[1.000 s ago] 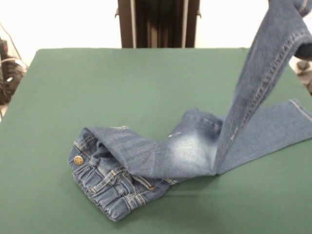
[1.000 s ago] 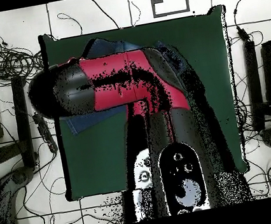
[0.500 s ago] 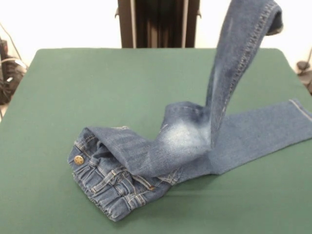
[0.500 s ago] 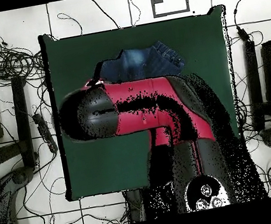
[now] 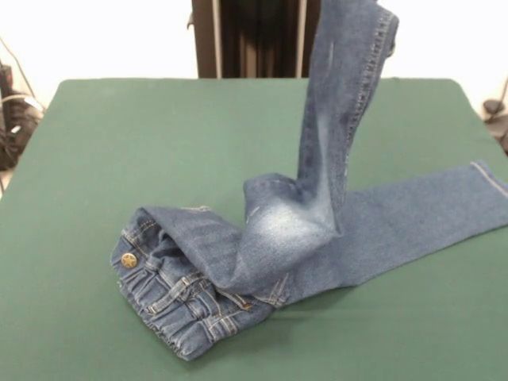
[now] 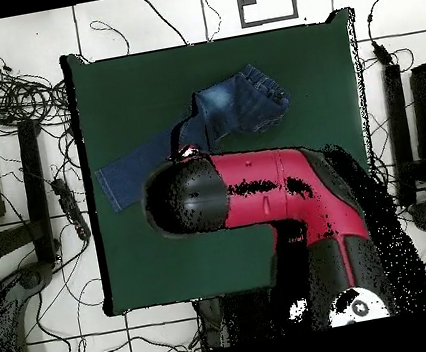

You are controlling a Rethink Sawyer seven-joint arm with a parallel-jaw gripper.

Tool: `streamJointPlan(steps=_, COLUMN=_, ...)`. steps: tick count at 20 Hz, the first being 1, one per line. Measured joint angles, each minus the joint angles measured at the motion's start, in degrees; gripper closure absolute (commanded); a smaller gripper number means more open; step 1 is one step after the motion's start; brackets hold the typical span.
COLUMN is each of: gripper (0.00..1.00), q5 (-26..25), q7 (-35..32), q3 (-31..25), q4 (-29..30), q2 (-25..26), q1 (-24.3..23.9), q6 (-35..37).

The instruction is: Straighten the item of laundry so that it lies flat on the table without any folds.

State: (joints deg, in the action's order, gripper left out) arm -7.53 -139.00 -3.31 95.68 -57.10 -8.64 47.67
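1 pair of jeans point(image 5: 262, 238), mid-table toward 6 o'clock in front view: dark blue denim w/ faded pale patch, tan stitching, 1 brass button point(image 5: 127, 259), gathered elastic waistband bunched at 7 o'clock. 2 legs: 1 lies flat toward 3 o'clock, 1 lifted steeply up past the top edge at 12. Table point(image 5: 119, 143): 1, rectangular, dark green cloth. Arm point(image 6: 260, 186) red/black covers the gripper overhead; it's closed on the lifted leg.
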Motion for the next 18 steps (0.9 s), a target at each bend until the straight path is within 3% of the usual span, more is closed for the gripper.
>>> streamJointPlan(steps=6, gripper=1.00, q5=0.00, q7=0.00, q3=0.97, q4=2.52, q2=-0.14, q1=1.11, q6=-1.15)
streamJointPlan(steps=18, gripper=1.00, q5=0.58, q7=-0.01, q3=7.38, q4=4.77, q2=-0.89, q1=8.53, q6=-1.29)
